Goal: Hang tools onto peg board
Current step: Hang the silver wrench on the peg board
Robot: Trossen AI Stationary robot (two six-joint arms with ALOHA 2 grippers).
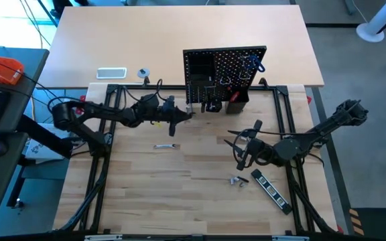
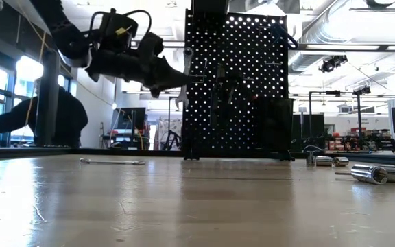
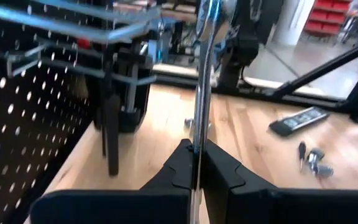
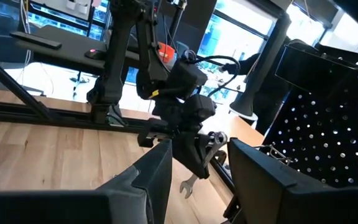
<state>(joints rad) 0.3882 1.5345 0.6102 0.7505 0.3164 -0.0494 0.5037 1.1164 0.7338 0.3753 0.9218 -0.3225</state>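
The wrench (image 3: pixel 201 81) pinched in my left gripper (image 3: pixel 196 177) is a slim silver bar of steel: stiff, smooth, and I judge it light enough to carry but slick enough to swivel in a grip this narrow. My fingers (image 3: pixel 173 171) are closed flat on its shank, and its length runs up and down beside the peg board (image 2: pixel 242 89). From the right wrist view its open-jaw end (image 4: pixel 188 185) hangs below my gripper. Held by the flat faces it should not roll, which is why I would keep the hold there and not on the thin edges; the ring end is the part that must go over a hook, so that end has to stay free.

I am up off the table, just beside the board's left front edge. The board already carries a blue-handled hex key (image 1: pixel 253 64) and other tools. Another wrench (image 1: pixel 165 145) lies on the table (image 1: pixel 179 194) below me, and a black striped bar (image 1: pixel 271 191) lies near my right gripper (image 1: pixel 241 150), which waits high over the table with its fingers apart and nothing between them.
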